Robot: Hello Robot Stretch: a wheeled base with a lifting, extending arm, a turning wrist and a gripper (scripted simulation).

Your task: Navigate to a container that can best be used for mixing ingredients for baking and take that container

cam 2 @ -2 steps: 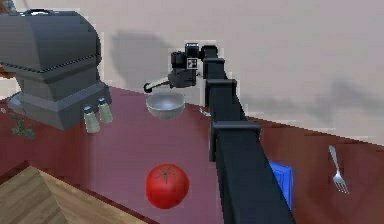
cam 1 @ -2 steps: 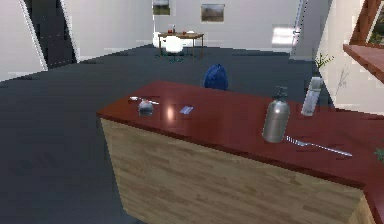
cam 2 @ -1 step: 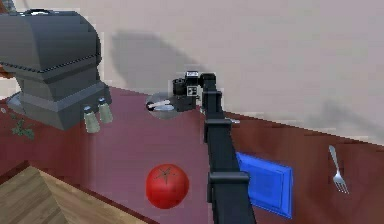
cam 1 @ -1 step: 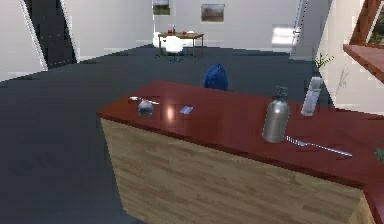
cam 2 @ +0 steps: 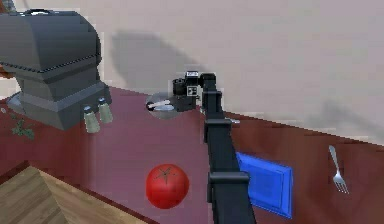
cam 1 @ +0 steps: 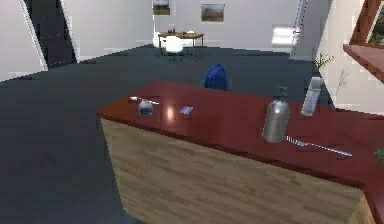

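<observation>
A small grey metal bowl (cam 2: 157, 104) lies on the dark red countertop (cam 2: 110, 160) close to the back wall. My gripper (cam 2: 167, 99) sits right at the bowl, at the far end of the dark arm (cam 2: 222, 160), just left of the two white marker squares (cam 2: 190, 84). With the bowl on the counter at the fingers, I cannot tell whether the gripper holds anything, nor whether it touches the bowl.
A big grey appliance (cam 2: 50, 55) with two shakers (cam 2: 97, 117) stands left of the bowl. A red round fruit (cam 2: 167, 186), a blue flat pad (cam 2: 268, 183) and a fork (cam 2: 339, 170) lie nearer. Ahead, a red-topped counter (cam 1: 230, 120) carries a silver bottle (cam 1: 277, 118), a clear bottle (cam 1: 313, 97) and a small grey dish (cam 1: 147, 105).
</observation>
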